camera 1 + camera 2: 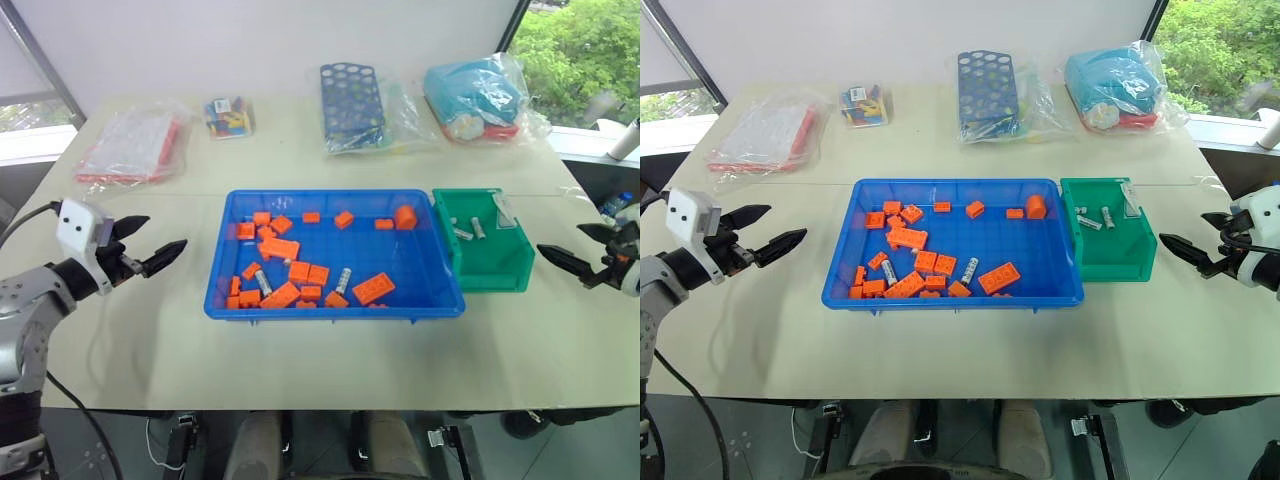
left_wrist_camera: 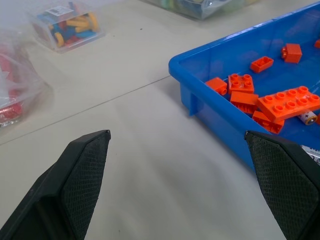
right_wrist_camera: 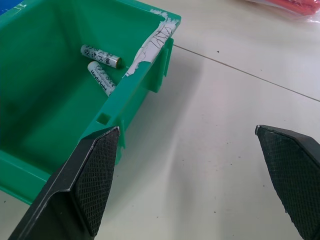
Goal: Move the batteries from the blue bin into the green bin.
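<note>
Left gripper (image 1: 150,246): fingers apart, empty, blue bin (image 1: 225,300) ahead. Right gripper (image 1: 1192,240): fingers apart, empty, green bin (image 1: 1140,262) with batteries (image 1: 1097,217) beside.

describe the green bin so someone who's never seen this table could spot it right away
Find the wide blue bin in the middle of the table. The green bin stands against its right end, smaller and deeper. It is the one green container, with batteries inside and no orange bricks.

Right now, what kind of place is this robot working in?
Probably a lab or office test space: a plain table beside windows, a blue bin of bricks and batteries, and bagged supplies.
</note>
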{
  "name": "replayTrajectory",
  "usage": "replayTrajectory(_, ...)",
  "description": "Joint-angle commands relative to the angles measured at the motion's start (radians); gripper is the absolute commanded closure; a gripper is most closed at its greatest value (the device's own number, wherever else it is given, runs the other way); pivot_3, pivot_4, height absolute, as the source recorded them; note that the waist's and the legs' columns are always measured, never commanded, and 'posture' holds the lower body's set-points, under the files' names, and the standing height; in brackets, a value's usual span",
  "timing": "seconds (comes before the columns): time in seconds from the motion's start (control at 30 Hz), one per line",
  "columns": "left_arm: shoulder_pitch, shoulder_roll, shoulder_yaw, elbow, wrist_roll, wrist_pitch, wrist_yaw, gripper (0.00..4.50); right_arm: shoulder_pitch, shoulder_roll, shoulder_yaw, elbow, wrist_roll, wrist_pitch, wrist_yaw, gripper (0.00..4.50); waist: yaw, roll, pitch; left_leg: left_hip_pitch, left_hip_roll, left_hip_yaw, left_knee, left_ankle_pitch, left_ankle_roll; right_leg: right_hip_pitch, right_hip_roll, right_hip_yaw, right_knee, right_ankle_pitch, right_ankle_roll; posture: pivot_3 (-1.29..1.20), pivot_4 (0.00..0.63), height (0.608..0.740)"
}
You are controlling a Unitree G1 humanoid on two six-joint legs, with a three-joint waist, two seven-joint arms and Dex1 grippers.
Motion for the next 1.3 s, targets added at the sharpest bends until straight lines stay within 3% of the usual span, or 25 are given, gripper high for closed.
replayTrajectory(0.03, -0.020, 0.019, -0.005, -0.013, 0.009, -0.017, -0.009, 0.00, 0.006, -0.001, -0.028, -0.020, 0.005, -0.010, -0.009, 0.03, 0.000, 0.000, 0.000, 0.000, 0.000, 0.000, 0.000, 0.000, 0.000, 0.000, 0.000, 0.000, 0.000, 0.000, 0.000, 0.00, 0.150, 0.737)
replayTrajectory(0.43, -0.017, -0.023, -0.025, -0.051, -0.001, 0.009, 0.024, 0.00, 0.010, -0.008, -0.030, -0.029, 0.007, 0.005, -0.020, 0.03, 0.000, 0.000, 0.000, 0.000, 0.000, 0.001, 0.000, 0.000, 0.000, 0.000, 0.000, 0.001, 0.000, 0.000, 0.000, 0.00, 0.150, 0.737)
replayTrajectory(0.9, -0.040, 0.009, -0.042, -0.096, -0.040, 0.040, -0.062, 0.00, -0.033, -0.042, -0.013, -0.097, 0.025, 0.033, 0.002, 0.03, -0.001, 0.000, 0.000, 0.000, 0.000, 0.001, 0.000, 0.000, 0.000, -0.001, 0.000, 0.001, 0.000, 0.000, 0.000, 0.00, 0.150, 0.737)
replayTrajectory(1.07, -0.070, 0.068, -0.048, -0.209, -0.157, 0.141, -0.146, 0.00, -0.215, -0.024, 0.102, -0.353, 0.160, 0.190, 0.084, 0.03, -0.010, 0.002, 0.001, 0.000, 0.001, 0.002, 0.000, 0.000, 0.000, -0.003, 0.001, 0.003, 0.001, 0.000, 0.000, 0.00, 0.150, 0.737)
replayTrajectory(1.2, -0.059, 0.112, -0.067, -0.254, -0.177, 0.154, -0.204, 0.00, -0.431, 0.104, 0.312, -0.499, 0.210, 0.304, 0.081, 0.03, -0.009, 0.002, 0.001, 0.000, 0.002, 0.002, -0.002, 0.000, 0.000, -0.004, 0.001, 0.003, 0.001, 0.000, 0.000, 0.00, 0.150, 0.737)
replayTrajectory(1.3, -0.051, 0.120, -0.086, -0.253, -0.144, 0.137, -0.198, 0.00, -0.532, 0.213, 0.471, -0.500, 0.154, 0.310, 0.089, 0.03, -0.008, 0.002, 0.001, -0.001, 0.002, 0.002, -0.002, 0.000, 0.000, -0.004, 0.001, 0.003, 0.001, 0.000, -0.001, 0.00, 0.150, 0.737)
